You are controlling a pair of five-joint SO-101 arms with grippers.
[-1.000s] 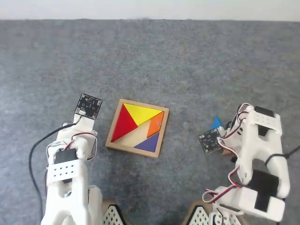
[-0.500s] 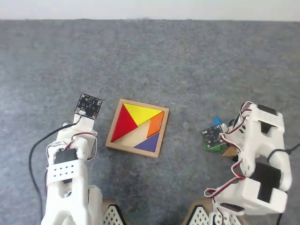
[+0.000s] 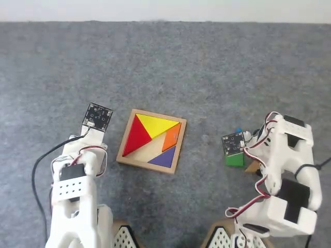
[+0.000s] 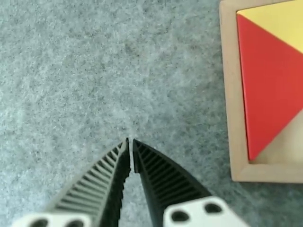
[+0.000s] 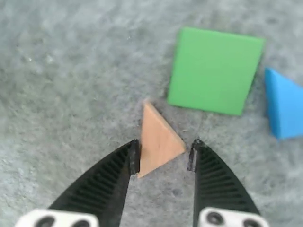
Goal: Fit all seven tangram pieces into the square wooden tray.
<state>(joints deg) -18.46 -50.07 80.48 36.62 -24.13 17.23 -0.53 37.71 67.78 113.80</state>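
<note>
High view: grey felt [image 3: 207, 67], pale wall [image 3: 165, 10]

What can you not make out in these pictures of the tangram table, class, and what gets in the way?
1. Blue piece: cut off by the picture's edge in the right wrist view and mostly covered by the right arm in the high view, so its full shape is unclear.
2. Tan triangle: partly under the right arm in the high view.
3. Wooden tray: mostly cut off by the picture's edge in the left wrist view.
</note>
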